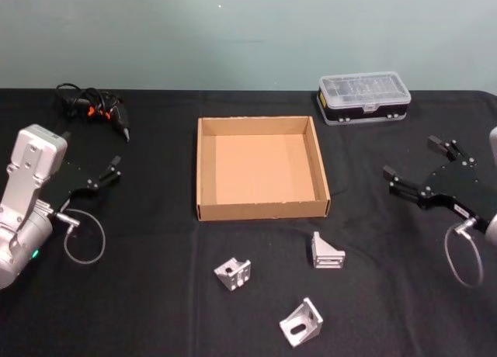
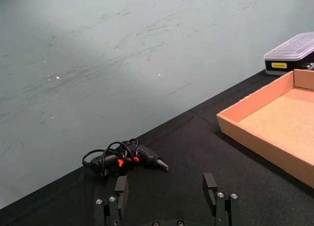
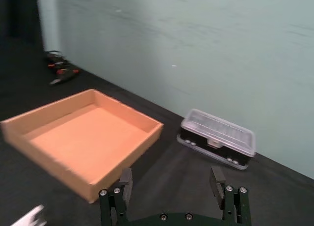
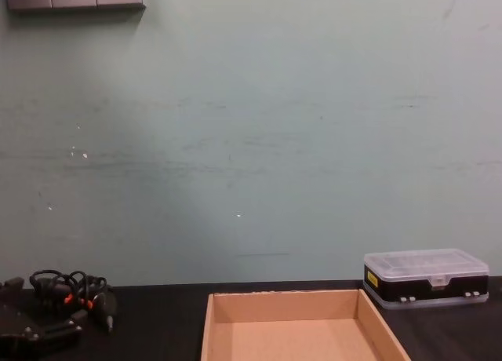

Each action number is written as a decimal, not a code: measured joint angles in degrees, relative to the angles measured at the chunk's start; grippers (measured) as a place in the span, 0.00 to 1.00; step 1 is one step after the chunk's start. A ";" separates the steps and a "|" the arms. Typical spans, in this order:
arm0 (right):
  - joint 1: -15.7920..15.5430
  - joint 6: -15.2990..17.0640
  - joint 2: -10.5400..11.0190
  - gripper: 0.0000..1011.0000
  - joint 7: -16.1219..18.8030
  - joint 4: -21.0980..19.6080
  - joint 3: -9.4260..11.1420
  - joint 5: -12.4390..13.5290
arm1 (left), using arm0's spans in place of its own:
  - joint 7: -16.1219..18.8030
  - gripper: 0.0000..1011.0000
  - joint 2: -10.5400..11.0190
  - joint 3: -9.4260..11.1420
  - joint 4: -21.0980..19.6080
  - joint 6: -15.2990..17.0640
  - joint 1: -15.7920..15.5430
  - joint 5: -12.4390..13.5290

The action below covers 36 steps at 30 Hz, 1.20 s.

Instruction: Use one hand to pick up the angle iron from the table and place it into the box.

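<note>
Three silver angle irons lie on the black table (image 1: pixel 147 303) in front of the box: one on the left (image 1: pixel 233 273), one on the right (image 1: pixel 327 251), and one nearest me (image 1: pixel 302 322). The tan cardboard box (image 1: pixel 260 210) stands mid-table with nothing in it, and also shows in the wrist views (image 2: pixel 255 137) (image 3: pixel 49 159) and the chest view (image 4: pixel 282 306). My left gripper (image 1: pixel 106 173) (image 2: pixel 165 184) hovers open far left of the box. Right of the box, my right gripper (image 1: pixel 410 158) (image 3: pixel 170 177) is open too. Neither holds anything.
A plastic case (image 1: pixel 363 97) (image 3: pixel 218 137) with a clear lid sits at the back right. A black tool with coiled cable and orange marks (image 1: pixel 97 109) (image 2: pixel 125 157) lies at the back left. A wall rises just behind the table.
</note>
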 joint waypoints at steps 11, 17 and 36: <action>-1.73 4.43 8.22 0.99 14.16 -6.46 1.06 3.27 | 0.00 0.99 0.00 0.00 0.00 0.00 0.00 0.00; -0.98 5.54 10.93 0.99 21.03 -7.11 -1.05 1.36 | 0.00 0.99 0.00 0.00 0.00 0.00 0.00 0.00; 2.41 7.89 8.02 0.99 27.02 -2.38 -5.99 -4.77 | 0.00 0.99 0.00 0.00 0.00 0.00 0.00 0.00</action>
